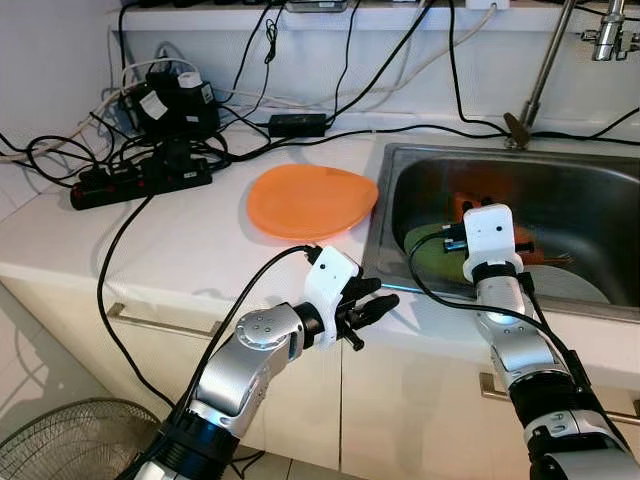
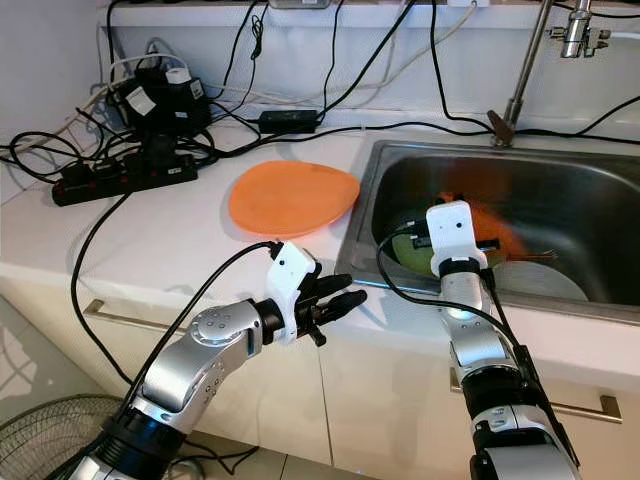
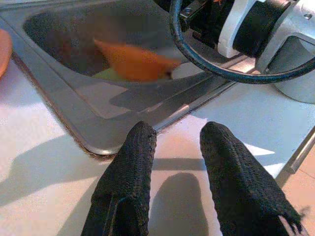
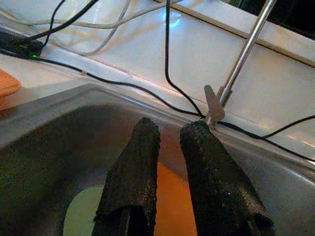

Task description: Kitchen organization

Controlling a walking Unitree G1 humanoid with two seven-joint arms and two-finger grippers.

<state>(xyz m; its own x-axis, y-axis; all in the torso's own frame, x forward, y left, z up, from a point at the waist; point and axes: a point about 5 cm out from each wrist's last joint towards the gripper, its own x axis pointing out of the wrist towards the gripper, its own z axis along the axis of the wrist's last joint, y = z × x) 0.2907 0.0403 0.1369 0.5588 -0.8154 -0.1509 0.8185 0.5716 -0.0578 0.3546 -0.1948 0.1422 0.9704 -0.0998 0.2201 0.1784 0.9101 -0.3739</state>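
We see the orange plate (image 1: pixel 311 200) lying flat on the white bench (image 1: pixel 190 250), just beside the left rim of the steel sink (image 1: pixel 400 160), its longer side running across the bench from left to right. Our left gripper (image 1: pixel 375 303) hovers over the bench's front edge, nearer us than the plate and apart from it, fingers (image 3: pixel 129 167) narrowly parted and holding nothing. Our right gripper (image 4: pixel 165 142) reaches over the sink's front wall, its fingers a slim gap apart and empty, above an orange dish (image 4: pixel 170 206) and a pale green plate (image 4: pixel 81 216) in the basin. To the left of the orange plate, a power strip (image 1: pixel 140 180) sits among tangled cables.
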